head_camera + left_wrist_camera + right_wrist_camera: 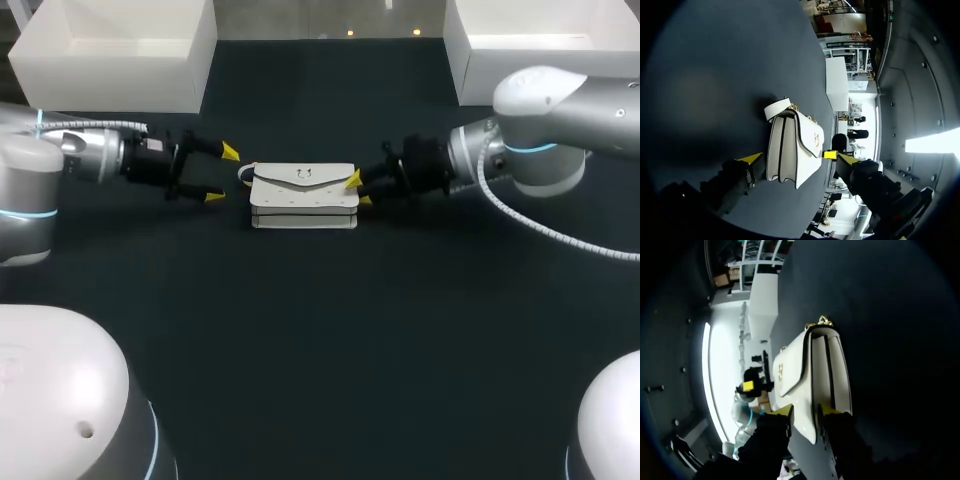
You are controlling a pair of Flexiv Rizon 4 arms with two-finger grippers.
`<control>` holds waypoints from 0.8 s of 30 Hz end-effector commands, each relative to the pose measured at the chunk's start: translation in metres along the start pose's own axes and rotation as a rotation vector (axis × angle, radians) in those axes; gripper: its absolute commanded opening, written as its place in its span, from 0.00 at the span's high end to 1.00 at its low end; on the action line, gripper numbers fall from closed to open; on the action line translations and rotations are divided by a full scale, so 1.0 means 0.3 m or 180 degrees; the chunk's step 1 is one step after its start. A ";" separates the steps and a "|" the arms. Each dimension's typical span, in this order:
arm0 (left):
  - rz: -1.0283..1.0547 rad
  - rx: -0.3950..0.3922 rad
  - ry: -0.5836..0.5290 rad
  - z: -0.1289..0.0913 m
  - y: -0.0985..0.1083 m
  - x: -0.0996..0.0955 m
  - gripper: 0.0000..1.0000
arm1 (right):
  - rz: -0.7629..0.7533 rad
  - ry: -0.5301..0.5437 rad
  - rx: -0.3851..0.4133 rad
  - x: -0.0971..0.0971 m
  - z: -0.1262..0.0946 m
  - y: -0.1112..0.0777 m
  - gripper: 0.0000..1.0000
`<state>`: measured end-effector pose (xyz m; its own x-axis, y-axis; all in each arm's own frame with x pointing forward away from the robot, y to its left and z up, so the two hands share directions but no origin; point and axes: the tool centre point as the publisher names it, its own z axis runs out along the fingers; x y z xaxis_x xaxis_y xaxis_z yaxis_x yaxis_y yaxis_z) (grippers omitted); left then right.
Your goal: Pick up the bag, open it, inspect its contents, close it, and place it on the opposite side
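A white handbag lies on its back near the middle of the dark desk. Its flap is down and a small gold clasp shows on the front. A short white strap curls out at the end facing the left arm.

The left tool sits just beside that strap end, not touching the bag. Its yellow-tipped fingers are spread wide, with the bag ahead of them.

The right tool is at the bag's other end. Its fingers are drawn in narrow, one against the flap side and one at the side end, closing on that end.

Both arms lie low over the desk, pointing in at the bag from opposite sides.

Two white boxes sit at the desk's far corners, well apart from the bag.
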<state>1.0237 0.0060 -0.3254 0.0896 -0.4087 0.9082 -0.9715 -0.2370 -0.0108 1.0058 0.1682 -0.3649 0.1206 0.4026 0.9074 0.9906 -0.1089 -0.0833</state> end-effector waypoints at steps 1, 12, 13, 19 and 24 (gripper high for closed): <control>-0.0006 0.0052 -0.0049 -0.037 0.017 0.001 0.00 | -0.0005 -0.0001 0.0095 0.000 0.010 0.025 0.74; 0.0011 0.0129 -0.0244 -0.096 0.003 -0.017 0.00 | 0.0019 -0.0053 0.0148 -0.006 0.022 0.027 1.00; 0.0025 0.0126 -0.0267 -0.101 0.002 -0.016 0.00 | 0.0017 -0.0058 0.0153 -0.006 0.022 0.027 1.00; 0.0177 0.0020 -0.0432 -0.145 -0.017 -0.011 0.00 | -0.0035 -0.0110 0.0149 -0.005 -0.014 0.032 1.00; 0.0344 -0.0202 -0.0638 -0.192 -0.045 -0.014 0.00 | -0.0073 -0.0134 0.0126 -0.016 -0.067 0.039 1.00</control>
<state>1.0147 0.0529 -0.3123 0.0203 -0.5772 0.8163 -0.9791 -0.1766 -0.1006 1.0175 0.1566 -0.3671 0.1005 0.4447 0.8900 0.9946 -0.0666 -0.0790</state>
